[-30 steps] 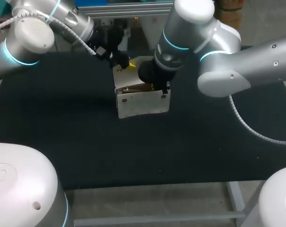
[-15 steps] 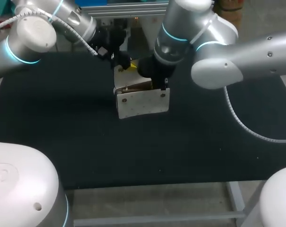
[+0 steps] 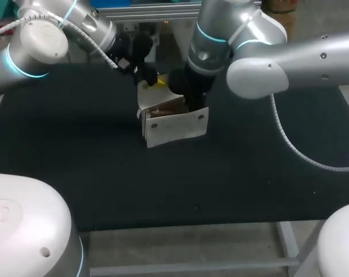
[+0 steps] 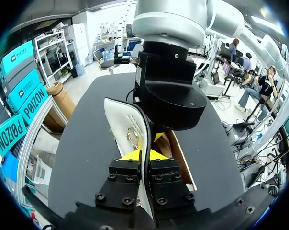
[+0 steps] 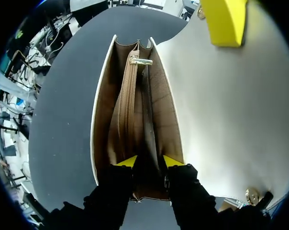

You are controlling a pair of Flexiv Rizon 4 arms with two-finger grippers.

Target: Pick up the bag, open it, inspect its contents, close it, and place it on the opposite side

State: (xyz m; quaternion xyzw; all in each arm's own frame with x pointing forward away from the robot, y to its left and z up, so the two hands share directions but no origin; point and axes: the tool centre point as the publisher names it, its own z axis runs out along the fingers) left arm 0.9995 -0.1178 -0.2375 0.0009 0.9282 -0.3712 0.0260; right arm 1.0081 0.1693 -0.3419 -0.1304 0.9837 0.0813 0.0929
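Observation:
A white bag (image 3: 175, 127) stands upright in the middle of the black table, with its flap (image 3: 145, 92) raised. My left gripper (image 3: 152, 78) is shut on the flap's edge; in the left wrist view the white flap (image 4: 127, 122) runs between the yellow tips of the left gripper (image 4: 145, 155). My right gripper (image 3: 192, 103) hangs over the bag's mouth. In the right wrist view the right gripper (image 5: 149, 162) is open, tips just inside the brown lining (image 5: 106, 110). A zipped inner pocket with a gold pull (image 5: 141, 61) shows. No loose contents are visible.
The black table top (image 3: 76, 167) spreads out on all sides of the bag. My right arm's wrist (image 4: 168, 91) sits close ahead of the left gripper. One yellow fingertip of the left gripper (image 5: 226, 21) rests on the flap (image 5: 221, 110).
My right gripper has barely moved over the bag. The bag's front wall has tipped slightly toward the table's front. The left arm keeps its hold on the flap.

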